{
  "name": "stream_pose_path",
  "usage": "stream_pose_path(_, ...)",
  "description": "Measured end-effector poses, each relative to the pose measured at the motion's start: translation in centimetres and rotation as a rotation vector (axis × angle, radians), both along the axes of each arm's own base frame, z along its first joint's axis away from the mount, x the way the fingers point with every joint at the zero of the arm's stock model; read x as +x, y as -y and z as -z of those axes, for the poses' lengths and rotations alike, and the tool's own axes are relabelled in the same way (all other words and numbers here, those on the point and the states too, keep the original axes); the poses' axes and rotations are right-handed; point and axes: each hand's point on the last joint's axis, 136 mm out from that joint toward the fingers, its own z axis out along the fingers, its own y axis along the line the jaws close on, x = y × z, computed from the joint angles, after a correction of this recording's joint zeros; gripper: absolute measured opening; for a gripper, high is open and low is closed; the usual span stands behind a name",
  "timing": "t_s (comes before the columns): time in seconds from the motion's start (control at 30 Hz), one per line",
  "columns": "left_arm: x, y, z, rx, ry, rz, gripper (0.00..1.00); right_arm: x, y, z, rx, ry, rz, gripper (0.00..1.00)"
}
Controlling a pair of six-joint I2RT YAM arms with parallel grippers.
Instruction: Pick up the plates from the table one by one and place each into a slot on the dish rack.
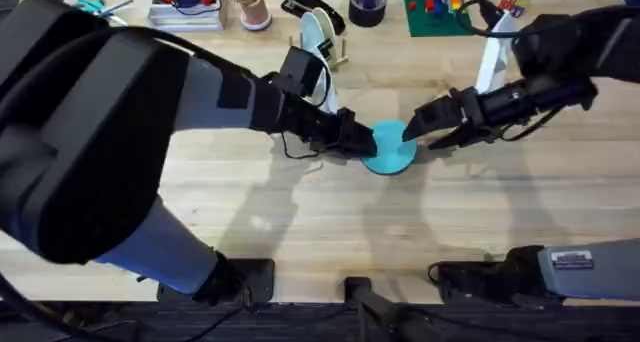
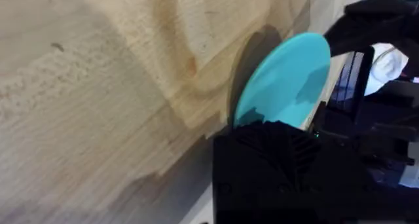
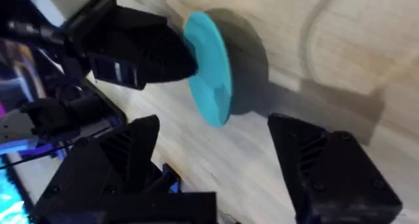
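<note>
While both arms reach toward the middle of the table (image 1: 300,212), the scene reads as follows.

Plate: a bright-turquoise plate (image 1: 392,147) is near the table's centre, lifted and held nearly flat, its shadow on the wood beneath.
Left gripper: the left gripper (image 1: 362,140) is clamped on the plate's left rim; in the left wrist view the disc (image 2: 285,76) rises out of the black fingers.
Right gripper: the right gripper (image 1: 418,125) is just beside the plate's right edge, its fingers spread wide with nothing between them; in its wrist view the plate (image 3: 211,76) is edge-on ahead of them.
Dish rack: the pale wooden dish rack (image 1: 335,44) stands at the far side of the table, with a paler plate (image 1: 318,34) upright in it.
Behind: a pink mug (image 1: 250,6) and a green board (image 1: 438,12) are along the far edge.
</note>
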Motion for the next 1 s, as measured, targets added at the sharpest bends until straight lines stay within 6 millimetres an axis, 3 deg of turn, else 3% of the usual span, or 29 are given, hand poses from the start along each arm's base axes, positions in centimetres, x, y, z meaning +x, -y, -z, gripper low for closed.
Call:
stream_pose_path(0.43, 0.0, 0.0, 0.0, 0.0, 0.0, 0.0, 0.043, 1.1, -0.7, 0.9, 0.052, 0.013, -0.01, 0.992)
stream_pose_path(1.0, 0.0, 0.0, 0.0, 0.0, 0.0, 0.0, 0.043, 1.5, -3.6, 0.9, 0.057, 0.06, -0.085, 0.992)
